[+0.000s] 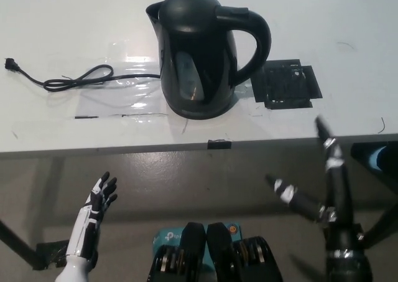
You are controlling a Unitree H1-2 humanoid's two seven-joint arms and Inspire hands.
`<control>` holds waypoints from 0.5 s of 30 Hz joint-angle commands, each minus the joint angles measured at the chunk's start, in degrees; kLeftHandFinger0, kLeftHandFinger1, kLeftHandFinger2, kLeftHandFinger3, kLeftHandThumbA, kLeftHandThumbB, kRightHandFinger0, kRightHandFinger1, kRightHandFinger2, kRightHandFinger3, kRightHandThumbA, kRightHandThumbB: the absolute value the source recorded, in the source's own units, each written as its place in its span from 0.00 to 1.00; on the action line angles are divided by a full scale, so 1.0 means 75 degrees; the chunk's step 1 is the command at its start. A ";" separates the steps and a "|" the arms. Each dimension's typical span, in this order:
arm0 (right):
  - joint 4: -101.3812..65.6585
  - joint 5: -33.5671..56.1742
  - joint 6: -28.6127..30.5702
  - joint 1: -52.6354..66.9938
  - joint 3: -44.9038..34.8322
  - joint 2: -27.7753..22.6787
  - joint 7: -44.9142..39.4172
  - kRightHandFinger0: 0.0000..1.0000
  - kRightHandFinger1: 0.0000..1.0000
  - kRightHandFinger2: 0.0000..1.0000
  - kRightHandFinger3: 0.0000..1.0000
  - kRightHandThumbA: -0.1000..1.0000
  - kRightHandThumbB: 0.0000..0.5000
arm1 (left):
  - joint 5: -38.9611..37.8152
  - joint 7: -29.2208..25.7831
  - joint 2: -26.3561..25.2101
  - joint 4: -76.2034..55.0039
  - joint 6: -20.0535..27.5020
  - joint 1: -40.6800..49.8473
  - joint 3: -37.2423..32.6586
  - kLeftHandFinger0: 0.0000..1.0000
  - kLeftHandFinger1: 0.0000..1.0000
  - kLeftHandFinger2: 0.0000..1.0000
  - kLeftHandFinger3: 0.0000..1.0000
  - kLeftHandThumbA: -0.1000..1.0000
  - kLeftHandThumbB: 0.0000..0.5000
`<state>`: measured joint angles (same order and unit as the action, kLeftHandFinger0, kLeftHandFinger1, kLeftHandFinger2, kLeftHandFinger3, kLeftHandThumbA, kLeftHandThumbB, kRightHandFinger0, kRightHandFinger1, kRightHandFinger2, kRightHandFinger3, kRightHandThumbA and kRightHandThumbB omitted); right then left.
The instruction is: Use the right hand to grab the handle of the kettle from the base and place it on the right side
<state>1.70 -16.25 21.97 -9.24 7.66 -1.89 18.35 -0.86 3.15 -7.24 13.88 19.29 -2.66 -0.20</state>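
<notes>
Standing kettle [199, 55] beyond open right hand [320, 182].

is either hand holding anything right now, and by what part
Nothing is held. The black right hand is open below the table edge, short of the black plastic kettle and its handle. The white left hand rests open at lower left.

Bright, even light glares off the white table [348, 20]; the right robot hand [320, 188] looks motion-blurred.
</notes>
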 commanded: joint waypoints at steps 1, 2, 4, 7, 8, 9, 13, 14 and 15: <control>-0.0637 -0.0192 0.0157 -0.0797 -0.0329 0.0059 0.0010 1.00 1.00 1.00 1.00 0.99 0.44 | -0.0002 0.0186 0.0008 -0.0258 0.0462 -0.0005 -0.0121 1.00 1.00 1.00 1.00 1.00 1.00; -0.0672 -0.0175 -0.0108 -0.1014 -0.0400 0.0036 -0.0070 1.00 1.00 1.00 1.00 0.99 0.46 | 0.0013 0.0195 0.0025 -0.0220 0.0481 -0.0031 -0.0141 1.00 1.00 1.00 1.00 1.00 1.00; -0.0748 -0.0123 -0.0535 -0.1268 -0.0490 0.0008 -0.0213 1.00 1.00 1.00 1.00 1.00 0.48 | 0.0025 0.0211 0.0052 -0.0146 0.0531 -0.0066 -0.0163 1.00 1.00 1.00 1.00 1.00 1.00; -0.0731 0.0182 -0.1275 -0.1926 -0.0688 -0.0072 -0.0523 1.00 1.00 1.00 1.00 0.97 0.51 | -0.0036 0.0306 0.0066 -0.0128 0.0470 -0.0105 -0.0211 1.00 1.00 1.00 1.00 1.00 1.00; -0.0655 0.0174 -0.1449 -0.2140 -0.0740 -0.0095 -0.0556 1.00 1.00 1.00 1.00 0.97 0.53 | 0.0007 0.0290 0.0069 -0.0125 0.0469 -0.0107 -0.0216 1.00 1.00 1.00 1.00 1.00 1.00; -0.0596 0.0188 -0.1550 -0.2277 -0.0776 -0.0108 -0.0593 1.00 1.00 1.00 1.00 0.96 0.51 | 0.0008 0.0289 0.0076 -0.0127 0.0448 -0.0112 -0.0214 1.00 1.00 1.00 1.00 1.00 1.00; 0.0356 0.0491 -0.1598 -0.3224 -0.0823 -0.0261 -0.0903 1.00 1.00 1.00 1.00 0.92 0.46 | -0.0002 0.0284 0.0073 -0.0074 0.0517 -0.0121 -0.0215 1.00 1.00 1.00 1.00 1.00 1.00; 0.0451 0.0546 -0.1619 -0.3306 -0.0834 -0.0269 -0.0957 1.00 1.00 1.00 1.00 0.92 0.46 | 0.0009 0.0283 0.0074 -0.0062 0.0546 -0.0117 -0.0221 1.00 1.00 1.00 1.00 1.00 1.00; 0.0633 0.0720 -0.1723 -0.3488 -0.0849 -0.0283 -0.1095 1.00 1.00 1.00 1.00 0.91 0.48 | 0.0011 0.0281 0.0071 -0.0053 0.0537 -0.0121 -0.0221 1.00 1.00 1.00 1.00 1.00 1.00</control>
<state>3.61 -14.67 12.71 -29.75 2.04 -3.12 14.19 -0.90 4.42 -6.53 14.12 20.45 -2.96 -1.52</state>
